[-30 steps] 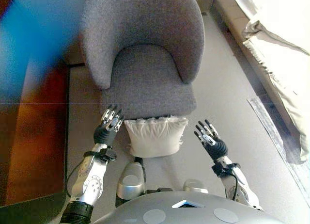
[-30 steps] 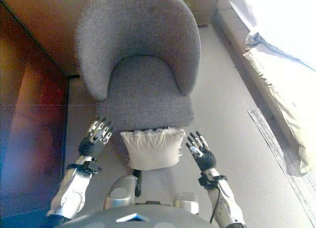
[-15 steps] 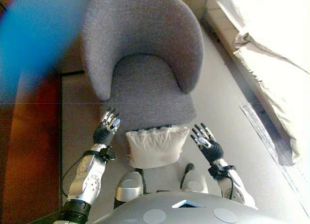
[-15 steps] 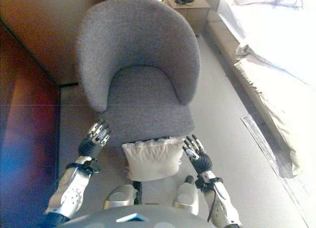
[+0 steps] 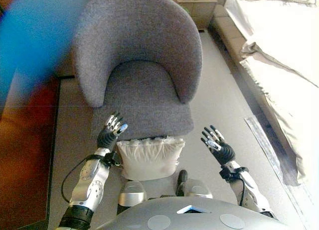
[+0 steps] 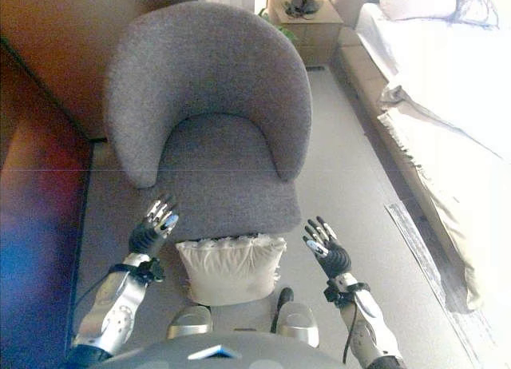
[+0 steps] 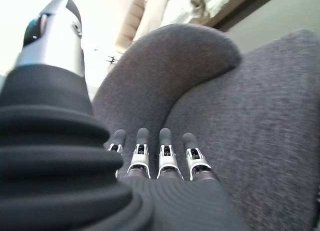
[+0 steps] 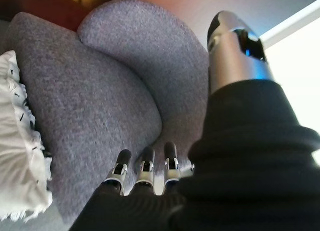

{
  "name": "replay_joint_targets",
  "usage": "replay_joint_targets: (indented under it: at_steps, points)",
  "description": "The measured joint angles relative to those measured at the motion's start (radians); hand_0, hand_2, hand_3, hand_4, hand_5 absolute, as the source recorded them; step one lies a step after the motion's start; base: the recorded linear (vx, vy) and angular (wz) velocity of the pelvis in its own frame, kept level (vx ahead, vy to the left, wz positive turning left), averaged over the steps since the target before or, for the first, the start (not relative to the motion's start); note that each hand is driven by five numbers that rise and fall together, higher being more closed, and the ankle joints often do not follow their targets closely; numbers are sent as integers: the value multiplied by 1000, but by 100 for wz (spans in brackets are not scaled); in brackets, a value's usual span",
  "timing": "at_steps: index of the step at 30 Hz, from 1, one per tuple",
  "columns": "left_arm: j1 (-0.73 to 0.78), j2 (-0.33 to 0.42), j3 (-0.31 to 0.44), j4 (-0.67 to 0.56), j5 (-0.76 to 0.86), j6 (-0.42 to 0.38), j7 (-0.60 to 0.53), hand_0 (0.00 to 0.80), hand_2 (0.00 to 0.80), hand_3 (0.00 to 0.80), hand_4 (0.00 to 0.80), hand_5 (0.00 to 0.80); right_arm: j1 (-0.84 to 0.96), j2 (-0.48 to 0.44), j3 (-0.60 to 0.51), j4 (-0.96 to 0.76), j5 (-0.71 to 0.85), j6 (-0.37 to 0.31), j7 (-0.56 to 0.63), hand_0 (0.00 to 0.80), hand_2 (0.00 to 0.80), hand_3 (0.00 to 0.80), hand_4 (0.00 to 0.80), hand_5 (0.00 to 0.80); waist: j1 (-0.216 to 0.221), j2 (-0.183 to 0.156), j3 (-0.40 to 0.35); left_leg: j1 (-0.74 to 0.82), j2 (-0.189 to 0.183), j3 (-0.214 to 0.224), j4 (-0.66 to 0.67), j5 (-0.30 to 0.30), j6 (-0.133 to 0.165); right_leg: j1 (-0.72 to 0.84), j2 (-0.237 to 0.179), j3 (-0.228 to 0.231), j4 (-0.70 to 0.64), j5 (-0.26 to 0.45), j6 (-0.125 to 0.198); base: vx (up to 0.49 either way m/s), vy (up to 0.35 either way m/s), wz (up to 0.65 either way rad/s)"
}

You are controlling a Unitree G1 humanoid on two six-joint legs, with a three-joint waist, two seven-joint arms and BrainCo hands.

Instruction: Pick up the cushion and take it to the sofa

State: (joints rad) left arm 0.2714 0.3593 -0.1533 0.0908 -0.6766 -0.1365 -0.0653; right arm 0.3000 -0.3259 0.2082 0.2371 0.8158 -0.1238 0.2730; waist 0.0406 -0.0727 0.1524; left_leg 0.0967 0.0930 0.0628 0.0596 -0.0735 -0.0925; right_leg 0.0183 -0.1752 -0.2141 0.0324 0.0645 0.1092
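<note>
A cream cushion (image 5: 149, 158) with a frilled top edge stands on the floor against the front of a grey armchair (image 5: 139, 65). It also shows in the right wrist view (image 8: 17, 156). My left hand (image 5: 110, 135) is open just left of the cushion, fingers straight, close to its upper corner. My right hand (image 5: 219, 148) is open to the cushion's right, a clear gap away. Neither hand holds anything. In the left wrist view my fingers (image 7: 162, 156) point at the chair seat (image 7: 260, 131).
A bed with pale covers (image 5: 279, 56) runs along the right. A wooden nightstand (image 6: 303, 17) stands behind the chair. A dark wooden panel (image 6: 32, 225) lines the left. Grey floor (image 5: 224, 105) lies between chair and bed.
The camera view has shifted, showing more of the room behind the chair. My right hand has moved out to the right, away from the cushion. My left hand stays by its upper left corner.
</note>
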Motion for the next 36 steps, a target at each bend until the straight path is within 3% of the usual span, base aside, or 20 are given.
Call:
replay_joint_targets:
  at_steps: [6,9,11,14,16,21,36]
  points:
    - [11,-59,5,-13,-209,64,-116,0,0,0,0,0,-54,22,6,-29,124,60,81,0,0,0,0,0,3,23,-12,13,-7,-15,5,2,2,23,-3,-7,-2,-14,11,15,-37,12]
    - [7,-103,-12,-7,-411,159,-232,0,0,0,0,0,-90,47,34,-29,235,114,149,0,0,0,0,0,3,44,-19,18,-9,-15,-7,-2,9,30,-13,-10,5,-19,10,47,122,5]
    - [-11,-142,-27,18,-558,254,-328,0,0,0,0,0,-99,90,39,-19,373,191,234,0,0,0,0,0,0,59,-30,19,-11,-3,-20,7,17,32,-22,-19,5,-19,10,69,94,12]
    - [-17,-174,-65,19,-682,347,-434,0,0,0,0,0,-97,155,44,-1,521,274,339,0,0,0,0,0,-1,68,-50,38,-11,14,-60,32,15,42,-29,-31,-2,-17,15,74,63,13]
    - [-17,-186,-76,19,-712,383,-489,0,0,0,0,0,-97,182,44,-2,571,289,382,0,0,0,0,0,-2,67,-58,50,-13,17,-81,39,15,48,-30,-34,-6,-18,18,24,74,4]
    - [-17,-180,-82,7,-732,407,-574,0,0,0,0,0,-79,192,40,-3,576,307,464,0,0,0,0,0,-3,60,-89,51,-23,20,-110,57,10,46,-32,-42,-38,-4,30,-28,48,0]
    - [-20,-174,-81,0,-731,407,-579,0,0,0,0,0,-76,163,39,-3,549,304,490,0,0,0,0,0,-2,51,-83,69,-15,25,-147,62,2,79,-11,-47,-110,21,30,13,-7,0]
